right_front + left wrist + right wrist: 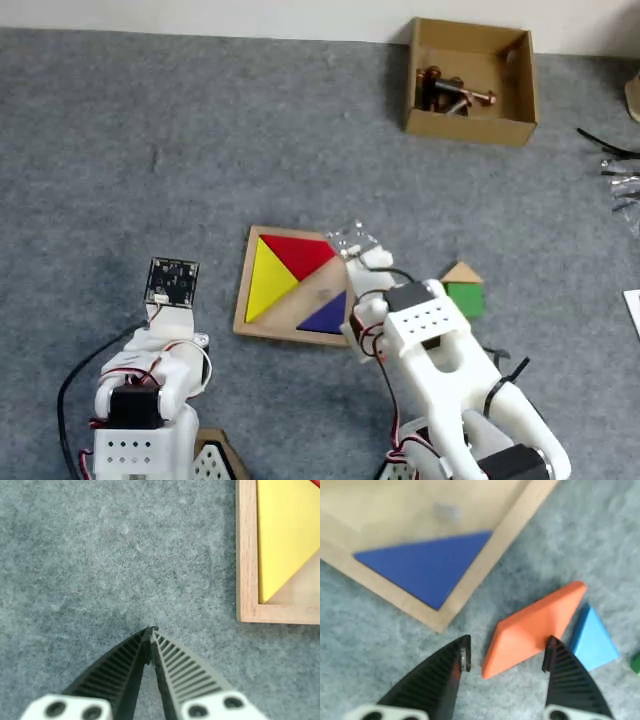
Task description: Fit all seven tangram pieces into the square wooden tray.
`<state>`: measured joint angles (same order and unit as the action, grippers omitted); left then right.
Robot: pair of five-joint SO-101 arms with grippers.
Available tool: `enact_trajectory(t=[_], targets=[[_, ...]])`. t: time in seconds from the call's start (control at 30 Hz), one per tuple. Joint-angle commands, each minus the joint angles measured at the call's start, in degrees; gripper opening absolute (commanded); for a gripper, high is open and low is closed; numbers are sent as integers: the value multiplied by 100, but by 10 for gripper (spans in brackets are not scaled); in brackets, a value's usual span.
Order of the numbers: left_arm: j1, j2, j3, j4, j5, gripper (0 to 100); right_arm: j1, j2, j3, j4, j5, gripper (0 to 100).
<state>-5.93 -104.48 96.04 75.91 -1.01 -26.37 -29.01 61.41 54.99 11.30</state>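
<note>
Tray (243, 300) lies on the table (150, 150), about midway, nearer the front edge. Red triangle (298, 252), yellow triangle (268, 285) and blue triangle (427, 570) are seated in it; bare wood is left between them. Orange parallelogram (532, 630) lies on the table just outside the tray corner that holds the blue triangle, close against a light blue triangle (592, 640).

Right tool (508, 654) is spread wide, nothing gripped, fingertips flanking the parallelogram's near end. Left tool (151, 630) is closed tip to tip and empty, over bare table beside the tray's rim.

Step judged in hand: pickup of the parallelogram. The tool should be lowered squarely so both long edges are caught, not the point. Closure is best made low, as the piece looks thin, and the light blue triangle should be left undisturbed.
</note>
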Motion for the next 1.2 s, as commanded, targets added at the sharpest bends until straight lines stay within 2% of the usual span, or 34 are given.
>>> enact_trajectory(t=[0.0,0.8,0.97,1.17], targets=[[66,-57,101,18,9,5,-66,-189,13,-119,-79,224],[66,-57,101,18,9,5,-48,-163,31,-127,-70,224],[66,-57,101,18,9,5,-31,655,-4,-453,-70,224],[66,-57,101,18,9,5,356,1560,-119,-602,-79,224]])
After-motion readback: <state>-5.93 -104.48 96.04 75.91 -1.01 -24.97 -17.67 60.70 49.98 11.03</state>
